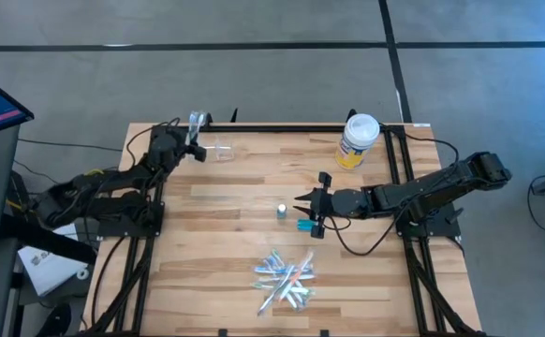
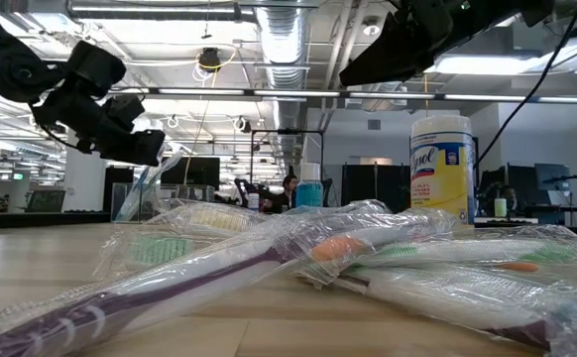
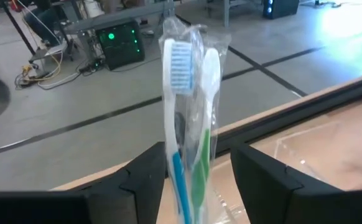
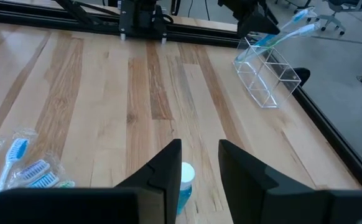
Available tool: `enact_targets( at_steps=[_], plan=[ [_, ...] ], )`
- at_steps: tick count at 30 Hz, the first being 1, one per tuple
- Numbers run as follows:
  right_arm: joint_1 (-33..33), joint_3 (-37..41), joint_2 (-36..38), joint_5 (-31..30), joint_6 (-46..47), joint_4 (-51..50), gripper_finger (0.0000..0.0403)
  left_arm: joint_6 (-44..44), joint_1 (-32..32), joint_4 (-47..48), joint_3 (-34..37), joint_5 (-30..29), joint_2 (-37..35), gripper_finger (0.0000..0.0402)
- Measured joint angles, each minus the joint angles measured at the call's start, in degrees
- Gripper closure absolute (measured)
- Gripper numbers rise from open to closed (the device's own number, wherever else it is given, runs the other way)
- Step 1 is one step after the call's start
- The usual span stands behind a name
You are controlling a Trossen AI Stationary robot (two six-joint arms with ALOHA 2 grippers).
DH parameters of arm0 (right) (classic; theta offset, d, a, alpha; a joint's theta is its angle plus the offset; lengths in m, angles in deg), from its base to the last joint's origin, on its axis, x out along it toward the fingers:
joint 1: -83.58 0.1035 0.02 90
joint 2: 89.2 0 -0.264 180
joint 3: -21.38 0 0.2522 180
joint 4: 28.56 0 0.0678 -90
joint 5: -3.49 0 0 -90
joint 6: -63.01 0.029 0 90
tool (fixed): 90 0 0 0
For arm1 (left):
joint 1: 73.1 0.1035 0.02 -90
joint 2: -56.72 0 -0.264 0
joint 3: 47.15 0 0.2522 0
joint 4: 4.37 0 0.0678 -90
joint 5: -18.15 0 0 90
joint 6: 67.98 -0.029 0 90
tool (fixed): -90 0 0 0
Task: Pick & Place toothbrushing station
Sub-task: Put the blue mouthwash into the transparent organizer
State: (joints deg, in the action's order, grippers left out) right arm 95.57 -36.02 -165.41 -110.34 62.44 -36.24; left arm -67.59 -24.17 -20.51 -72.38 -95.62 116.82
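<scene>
Item 1, my left end effector (image 3: 190, 186): fingers parted around a wrapped brush pair (image 3: 187, 118), one blue-handled, one green, standing upright with bristles up. It hangs at the table's far left edge. Let go, I judge, now that the pair stands handle-first in the holder.

Item 2, clear holder (image 1: 222, 149): a small clear box with compartments, standing on the table (image 1: 207, 234) just beside my left end effector, toward the middle. Likely the station's collecting point, hence the brushes brought here.

Item 3, small bottle (image 1: 281, 211): white cap, blue body, upright, directly ahead of my right end effector and near it.

Item 4, brush pile (image 1: 285, 276): wrapped brushes lying loose at the table's near edge, well apart from both end effectors; still to be moved.

Item 5, my right end effector (image 1: 302, 210): raised over mid-table, fingers parted a little, nothing between them. A teal tube (image 1: 307, 226) lies just beside it. Lined up on the bottle, probably for the next pick.

Item 6, wipes jar (image 1: 358, 140): yellow label, white lid, behind my right arm; not part of the station.
</scene>
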Motion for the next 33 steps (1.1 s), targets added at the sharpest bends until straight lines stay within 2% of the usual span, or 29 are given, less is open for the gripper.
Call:
enact_targets(
  at_steps=[13, 22, 28, 33],
  plan=[
    [0.0, 0.0, 0.0, 0.0, 0.0, 0.0, 0.0306, -0.1, -0.4, 2.0, 0.0, -0.2, -4.8, 0.0224],
    [0.0, 0.0, 0.0, 0.0, 0.0, 0.0, 0.0306, -0.5, -1.7, 10.7, 0.0, 0.2, -10.7, 0.0224],
    [0.0, 0.0, 0.0, 0.0, 0.0, 0.1, 0.0306, -0.4, -5.3, 15.5, 0.0, 0.5, -16.2, 0.0224],
    [0.0, 0.0, 0.0, 0.0, 0.1, 0.1, 0.0306, 1.2, -10.0, 16.6, 0.0, 4.4, -18.7, 0.0224]
  ],
)
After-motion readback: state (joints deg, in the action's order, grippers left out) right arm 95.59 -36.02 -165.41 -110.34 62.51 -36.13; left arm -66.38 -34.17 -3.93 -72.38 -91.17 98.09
